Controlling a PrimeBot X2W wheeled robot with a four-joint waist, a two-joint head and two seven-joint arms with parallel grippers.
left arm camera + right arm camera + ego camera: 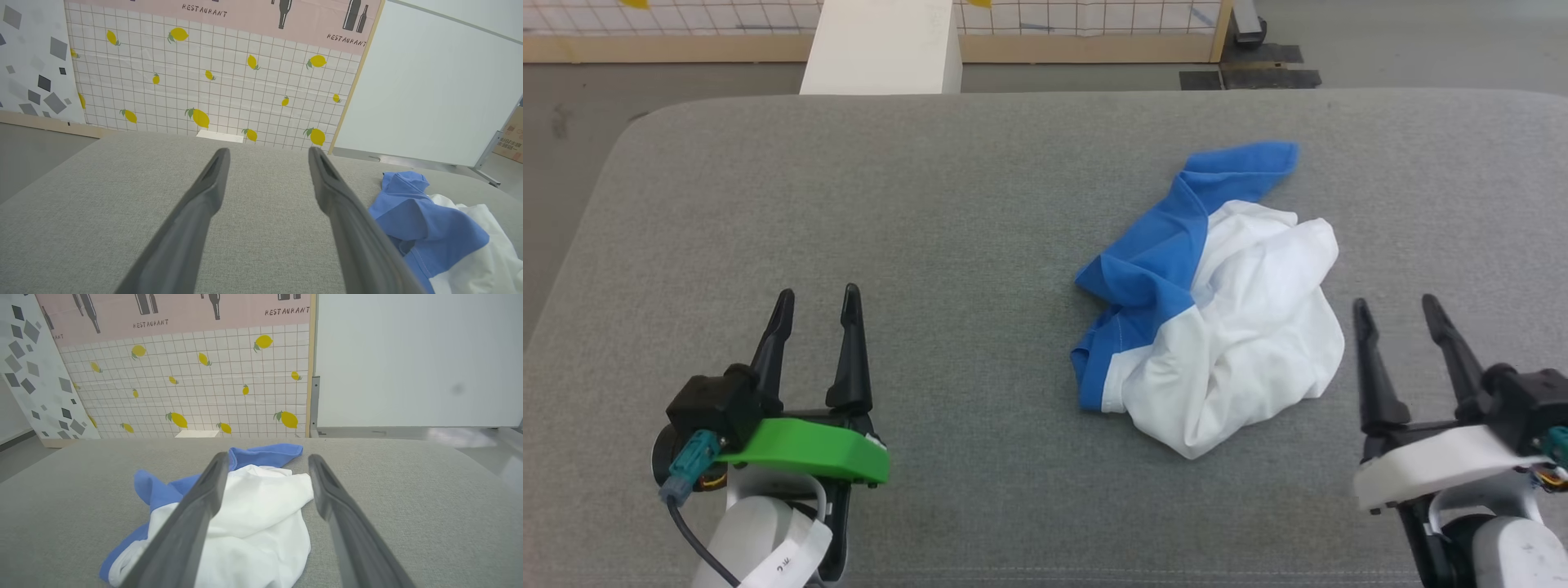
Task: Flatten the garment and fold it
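Note:
The garment (1225,302) lies crumpled in a heap right of centre on the grey padded surface, white body bunched with blue sleeve parts on its left and far side. Its chest patch and lettering are hidden in the folds. My left gripper (817,302) rests open at the lower left, well apart from the cloth; in its wrist view (265,153) the garment (429,228) sits off to the right. My right gripper (1396,306) stands open just right of the heap, not touching it; in its wrist view (265,457) the garment (257,522) lies just ahead, between and left of the fingers.
The grey surface (849,204) spreads wide to the left of the heap. Beyond its far edge stand a white box (882,45) and a lemon-patterned panel (204,81). Grey floor (556,180) drops off at the left.

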